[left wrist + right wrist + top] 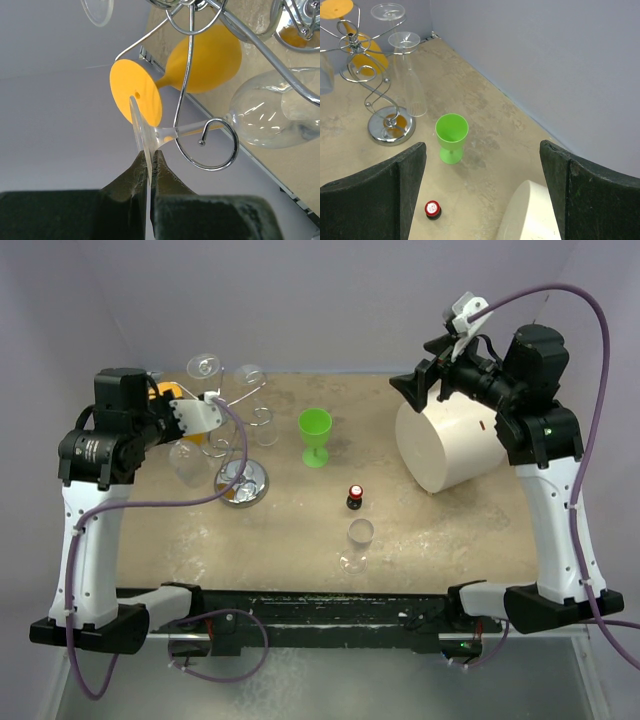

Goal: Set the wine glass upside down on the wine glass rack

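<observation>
My left gripper (150,155) is shut on the round foot of a clear wine glass (275,115). The glass's stem lies across the curled end of a wire arm (220,150) of the silver rack (243,483). I cannot tell whether the stem rests in the curl. In the top view the left gripper (200,417) is at the rack's left side, with the glass bowl (188,462) below it. An orange glass (200,60) hangs upside down on the rack behind. My right gripper (482,190) is open and empty, raised at the far right (432,380).
A green goblet (315,435) stands right of the rack. A small red-capped bottle (355,497) and a clear glass (358,540) stand mid-table. A big white cylinder (450,445) lies below the right gripper. Another clear glass (407,75) hangs on the rack.
</observation>
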Motion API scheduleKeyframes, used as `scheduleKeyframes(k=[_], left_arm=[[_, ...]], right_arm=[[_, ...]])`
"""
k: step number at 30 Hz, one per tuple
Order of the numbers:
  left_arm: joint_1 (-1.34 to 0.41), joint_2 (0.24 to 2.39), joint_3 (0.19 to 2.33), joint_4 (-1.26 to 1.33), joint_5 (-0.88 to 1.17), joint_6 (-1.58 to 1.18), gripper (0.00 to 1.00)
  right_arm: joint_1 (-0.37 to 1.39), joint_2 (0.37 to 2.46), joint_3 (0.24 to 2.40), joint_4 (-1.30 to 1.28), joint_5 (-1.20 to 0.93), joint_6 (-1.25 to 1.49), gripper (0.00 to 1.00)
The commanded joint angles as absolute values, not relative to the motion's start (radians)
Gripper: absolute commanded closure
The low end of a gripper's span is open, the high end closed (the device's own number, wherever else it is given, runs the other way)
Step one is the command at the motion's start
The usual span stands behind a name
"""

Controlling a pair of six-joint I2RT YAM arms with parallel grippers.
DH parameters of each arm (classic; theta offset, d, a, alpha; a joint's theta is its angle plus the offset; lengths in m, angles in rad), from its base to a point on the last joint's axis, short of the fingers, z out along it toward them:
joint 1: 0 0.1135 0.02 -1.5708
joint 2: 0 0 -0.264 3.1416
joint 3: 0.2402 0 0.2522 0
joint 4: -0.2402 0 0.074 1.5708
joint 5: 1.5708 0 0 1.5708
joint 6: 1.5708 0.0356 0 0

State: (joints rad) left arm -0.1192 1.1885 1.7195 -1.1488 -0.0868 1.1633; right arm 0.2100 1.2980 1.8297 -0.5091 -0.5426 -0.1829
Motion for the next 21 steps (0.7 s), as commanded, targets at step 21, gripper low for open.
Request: scheduleKeyframes(k=[21], left_arm=[[-0.123,1.156,1.798,-1.242,-0.084,1.152,1.0]], right_arm=[[0.201,1.287,1.818,-0.451,-0.566,-0.176,0.03]])
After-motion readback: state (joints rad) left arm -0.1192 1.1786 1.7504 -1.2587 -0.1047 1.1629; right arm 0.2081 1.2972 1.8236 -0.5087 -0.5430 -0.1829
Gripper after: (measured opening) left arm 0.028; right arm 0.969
